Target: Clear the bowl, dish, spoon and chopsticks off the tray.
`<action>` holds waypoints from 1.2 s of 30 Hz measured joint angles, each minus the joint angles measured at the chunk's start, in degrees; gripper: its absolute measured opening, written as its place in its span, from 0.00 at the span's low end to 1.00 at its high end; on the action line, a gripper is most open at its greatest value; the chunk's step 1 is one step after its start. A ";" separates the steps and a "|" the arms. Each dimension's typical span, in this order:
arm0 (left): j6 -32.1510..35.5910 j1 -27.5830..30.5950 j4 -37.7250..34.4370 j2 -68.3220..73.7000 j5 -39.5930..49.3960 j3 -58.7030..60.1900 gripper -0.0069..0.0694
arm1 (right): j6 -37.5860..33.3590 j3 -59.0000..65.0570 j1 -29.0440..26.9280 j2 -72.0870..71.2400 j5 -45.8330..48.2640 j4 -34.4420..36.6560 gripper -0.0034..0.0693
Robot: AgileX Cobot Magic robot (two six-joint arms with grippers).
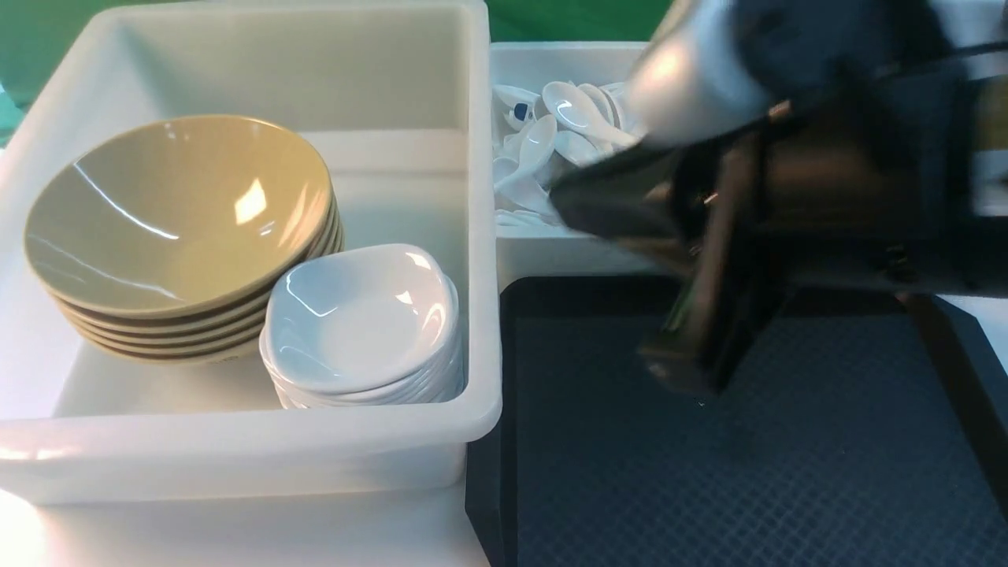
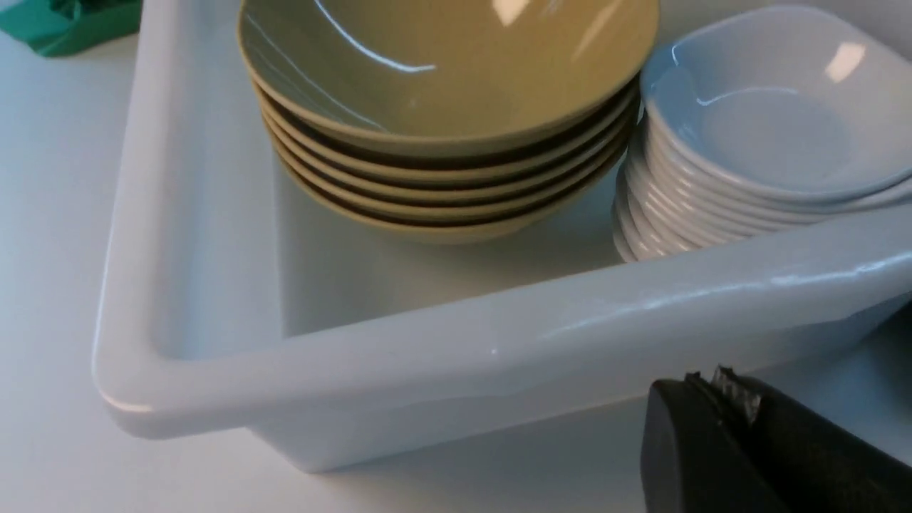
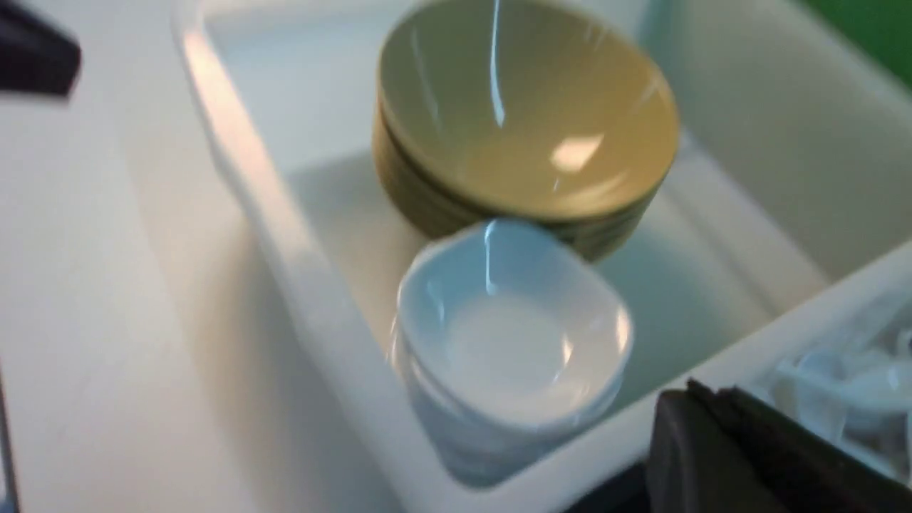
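Nearest, the white tub (image 1: 236,449) at left holds the bowl (image 1: 177,209) atop a tan stack, with the dish (image 1: 358,315) atop white saucers just right of it. The left gripper (image 2: 712,383) sits outside the tub's wall, fingers together, empty. Spoons (image 1: 567,118) fill a smaller bin (image 1: 551,59) behind the tray (image 1: 787,472). The blurred right gripper (image 3: 697,393) is closed, empty.

The blurred right arm (image 1: 787,181) hides part of the tray (image 1: 787,488) and spoon bin (image 1: 551,57).
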 joint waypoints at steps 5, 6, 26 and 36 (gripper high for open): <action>-1.81 0.00 0.00 -6.59 -4.89 4.33 0.08 | -0.18 12.42 1.25 -11.71 -15.54 0.70 0.13; -1.96 0.00 0.00 -7.46 -5.80 4.78 0.08 | -0.40 16.13 1.85 -15.19 -19.51 0.77 0.13; -2.08 0.00 0.00 -8.13 -7.73 5.31 0.08 | -1.02 26.68 2.34 -26.90 -27.15 1.17 0.16; -2.08 0.00 0.00 -8.13 -7.73 5.31 0.08 | -0.57 27.05 2.34 -26.90 -27.68 1.22 0.17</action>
